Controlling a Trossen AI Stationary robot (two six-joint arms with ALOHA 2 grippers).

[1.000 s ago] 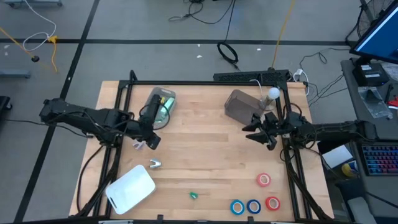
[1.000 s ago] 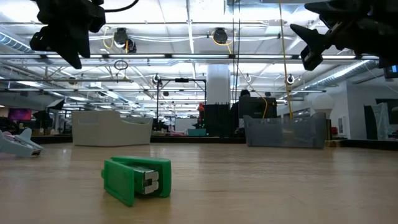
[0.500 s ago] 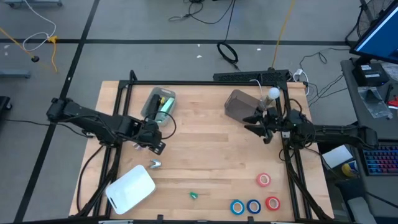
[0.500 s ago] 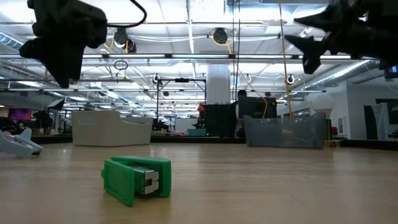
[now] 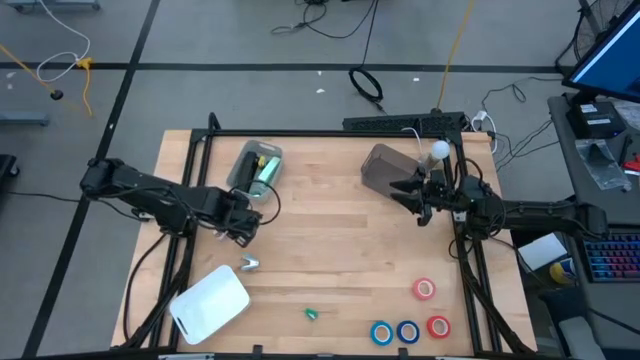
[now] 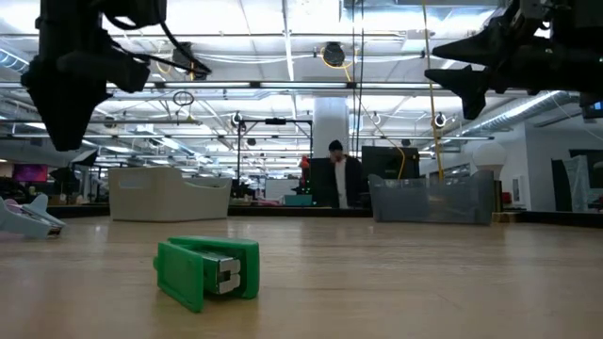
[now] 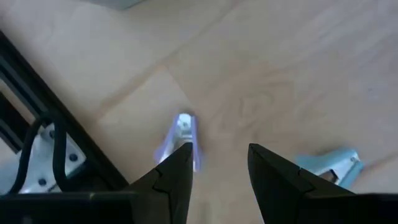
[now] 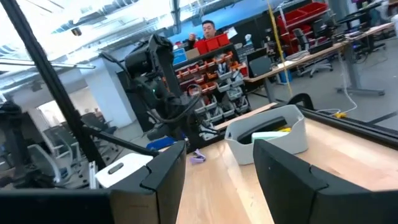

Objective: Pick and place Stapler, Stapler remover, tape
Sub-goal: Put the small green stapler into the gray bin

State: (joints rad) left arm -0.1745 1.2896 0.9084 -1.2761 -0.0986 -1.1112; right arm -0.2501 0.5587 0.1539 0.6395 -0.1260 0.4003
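The left pincer (image 5: 243, 226) hangs over the left part of the wooden tabletop (image 5: 330, 250), its two dark fingers (image 7: 176, 176) spread apart and holding nothing. In the left wrist view a small pale lilac stapler remover (image 7: 183, 138) lies on the wood right by the tip of one finger, and a second, pale blue one (image 7: 329, 164) lies a little farther off beyond the other finger. Seen from above, that second piece (image 5: 249, 264) lies just in front of the left pincer, toward the near edge. Behind the left pincer, a grey bin (image 5: 255, 167) holds a green stapler (image 5: 265, 172). Nearer the front edge, and well apart from the pincer, a white flat tray (image 5: 209, 302) rests at the left corner, and a small green stapler (image 5: 311, 314) remover lies on the bare wood.

The right pincer (image 5: 413, 194) is raised above the right rear part of the tabletop, fingers spread and empty, just beside a clear grey container (image 5: 385, 167). The tape sits well in front of this pincer, near the front right corner: one red roll (image 5: 425, 289) alone, then two blue rolls (image 5: 394, 332) side by side with another red roll (image 5: 438, 326) next to them.

In the low view a person (image 6: 336, 174) stands in the room beyond the tabletop.
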